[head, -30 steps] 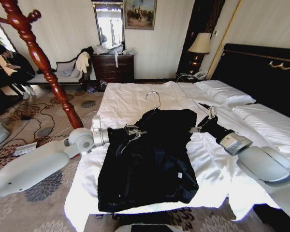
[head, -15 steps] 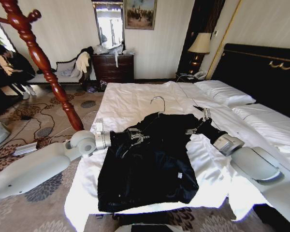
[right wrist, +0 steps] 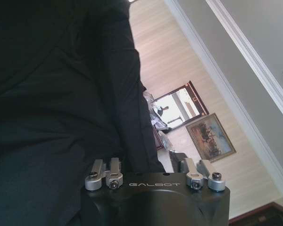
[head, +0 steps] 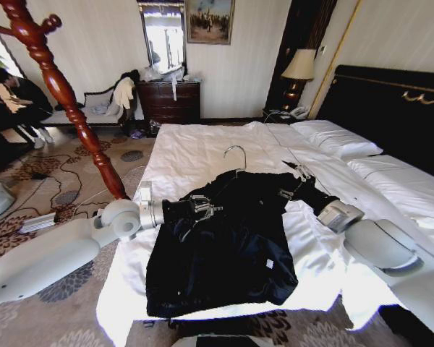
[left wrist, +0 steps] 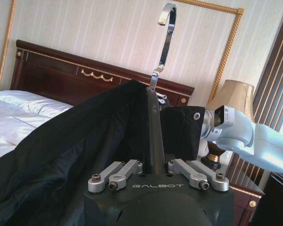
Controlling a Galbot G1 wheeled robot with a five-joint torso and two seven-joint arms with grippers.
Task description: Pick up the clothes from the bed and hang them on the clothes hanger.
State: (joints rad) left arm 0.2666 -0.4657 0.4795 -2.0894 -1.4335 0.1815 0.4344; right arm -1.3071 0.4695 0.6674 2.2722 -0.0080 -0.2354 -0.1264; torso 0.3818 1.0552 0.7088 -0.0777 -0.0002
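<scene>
The black jacket (head: 224, 238) lies near the bed's (head: 202, 144) foot edge, hanger (head: 235, 155) inside, hook toward the headboard. The left tool (head: 200, 207) pinches the hanger's left shoulder; the right tool (head: 295, 182) is closing on the jacket's right shoulder, so the long axis spans both arms.

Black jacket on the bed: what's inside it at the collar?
The clothes hanger sits inside the black jacket; its silver hook pokes out. Fabric hides its shoulders. The left claw grips there; the right is still closing.
</scene>
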